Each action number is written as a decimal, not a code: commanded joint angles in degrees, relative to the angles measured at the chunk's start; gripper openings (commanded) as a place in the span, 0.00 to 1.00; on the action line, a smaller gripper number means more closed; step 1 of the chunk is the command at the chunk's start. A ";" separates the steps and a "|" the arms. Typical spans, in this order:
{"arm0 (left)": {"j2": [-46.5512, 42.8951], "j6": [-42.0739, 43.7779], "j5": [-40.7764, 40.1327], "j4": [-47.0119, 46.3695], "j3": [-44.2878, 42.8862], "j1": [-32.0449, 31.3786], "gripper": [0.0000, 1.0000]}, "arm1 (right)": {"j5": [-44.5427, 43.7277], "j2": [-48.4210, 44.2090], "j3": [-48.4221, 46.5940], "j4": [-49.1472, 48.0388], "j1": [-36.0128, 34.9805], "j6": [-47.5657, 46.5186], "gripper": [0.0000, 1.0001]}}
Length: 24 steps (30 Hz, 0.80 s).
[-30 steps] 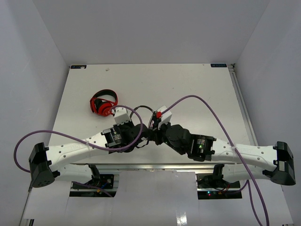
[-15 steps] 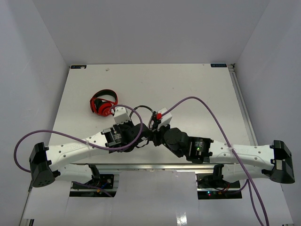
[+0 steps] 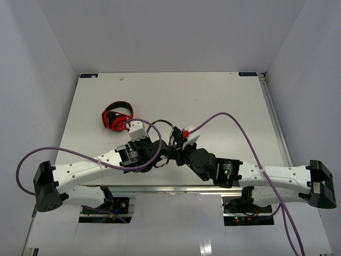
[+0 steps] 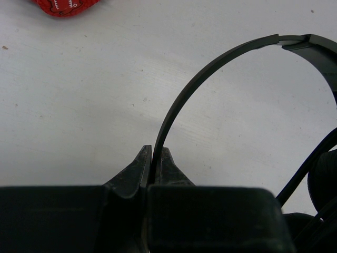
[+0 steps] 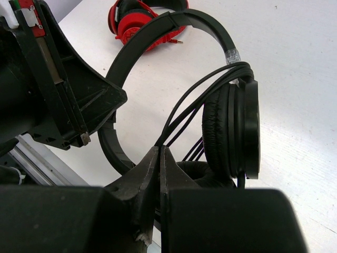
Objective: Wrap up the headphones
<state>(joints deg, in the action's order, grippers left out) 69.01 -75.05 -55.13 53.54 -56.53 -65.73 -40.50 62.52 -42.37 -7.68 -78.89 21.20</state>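
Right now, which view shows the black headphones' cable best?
Right wrist view: the cable shows as several strands running from the shut right gripper up to the earcup. Left wrist view catches only a strand at its right edge, beside the headband the left gripper pinches. Top view: arms hide most of it.

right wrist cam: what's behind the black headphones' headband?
The red headphones lie on the table behind the black headphones. The black headband crosses in front of them and hides part of their near side.
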 commanded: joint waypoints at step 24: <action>-2.22 -2.74 -3.14 -2.91 -1.83 0.26 0.00 | -3.27 0.67 0.39 -1.96 -1.06 -1.66 0.24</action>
<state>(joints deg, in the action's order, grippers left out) 69.01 -75.04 -55.53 53.98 -56.53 -65.73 -41.78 63.86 -42.35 -9.19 -79.35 20.32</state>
